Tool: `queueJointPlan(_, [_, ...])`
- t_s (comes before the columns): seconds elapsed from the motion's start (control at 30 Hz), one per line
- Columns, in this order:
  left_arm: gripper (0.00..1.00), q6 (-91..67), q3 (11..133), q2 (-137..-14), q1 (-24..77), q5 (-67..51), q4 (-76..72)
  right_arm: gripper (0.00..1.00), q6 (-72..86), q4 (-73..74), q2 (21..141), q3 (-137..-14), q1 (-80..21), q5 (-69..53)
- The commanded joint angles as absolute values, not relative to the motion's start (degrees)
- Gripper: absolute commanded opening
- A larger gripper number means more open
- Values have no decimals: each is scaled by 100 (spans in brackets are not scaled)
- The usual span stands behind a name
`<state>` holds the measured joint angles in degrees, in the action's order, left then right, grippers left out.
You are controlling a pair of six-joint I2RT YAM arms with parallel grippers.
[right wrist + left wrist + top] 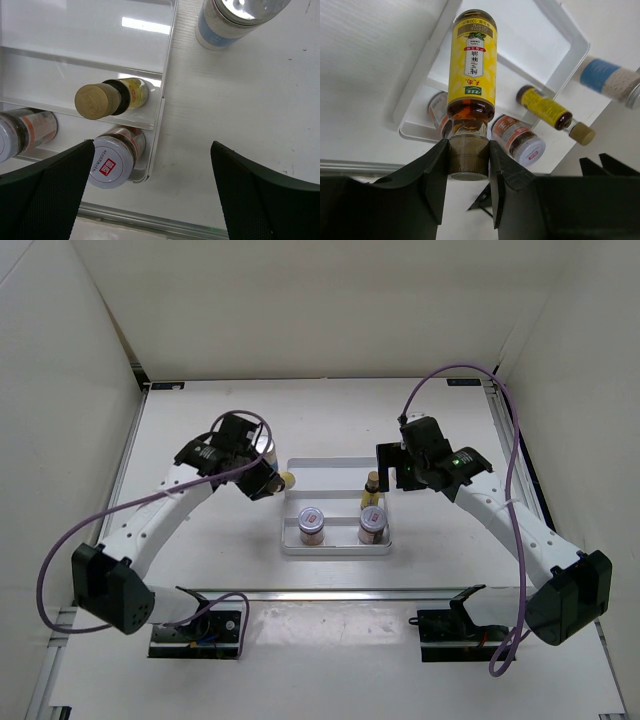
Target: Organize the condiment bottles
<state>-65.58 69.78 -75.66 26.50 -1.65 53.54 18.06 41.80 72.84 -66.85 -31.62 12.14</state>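
Observation:
My left gripper (272, 481) is shut on the dark cap of a slim yellow bottle (472, 65), holding it over the left edge of the white tray (335, 468); the bottle's tip shows in the top view (287, 479). A second yellow bottle (372, 490) stands in the tray's right middle. Two pinkish jars (312, 525) (372, 524) stand in the tray's front row. One white cylinder (263, 448) stands left of the tray, behind my left gripper. The other (235, 17) stands right of the tray, beside my right gripper (397, 472), which is open and empty (152, 145).
White walls enclose the table on three sides. A metal rail (330, 595) runs along the near edge in front of the tray. The tray's back compartment (90, 25) holds nothing.

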Motion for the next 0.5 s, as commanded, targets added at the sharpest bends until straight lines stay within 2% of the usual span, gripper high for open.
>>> queueJointPlan(0.0, [11,-6057,7593,-7768,2707,-693,5702,100,1890,4017,7189,-6680,-3146,1239])
queueJointPlan(0.23, [11,-4888,8709,-8490,2707,-957,6678,100,1995,3912,7085,-6513,-3146,1239])
queueJointPlan(0.47, [11,-4325,8859,-8832,2759,-1187,7145,100,1995,3858,7031,-6346,-3146,1239])
